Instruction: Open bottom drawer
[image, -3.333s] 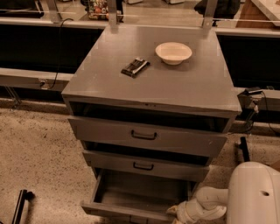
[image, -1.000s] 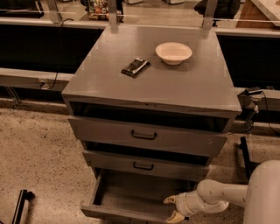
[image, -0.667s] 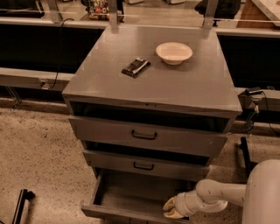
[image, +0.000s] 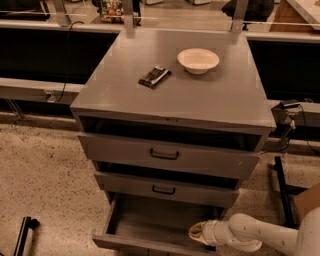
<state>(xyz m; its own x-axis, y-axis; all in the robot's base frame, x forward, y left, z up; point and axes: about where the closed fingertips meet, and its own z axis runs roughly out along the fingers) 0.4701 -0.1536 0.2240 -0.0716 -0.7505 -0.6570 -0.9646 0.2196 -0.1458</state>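
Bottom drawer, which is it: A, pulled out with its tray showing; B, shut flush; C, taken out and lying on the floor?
A: the bottom drawer is pulled out with its grey tray showing, and the gripper sits at its right front corner.

Cabinet top (image: 200, 102) — bowl (image: 198, 60), packet (image: 154, 76), gripper (image: 196, 232) at bottom drawer (image: 145, 221)

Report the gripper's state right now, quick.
Gripper: closed; it sits low over the right end of the pulled-out bottom drawer.
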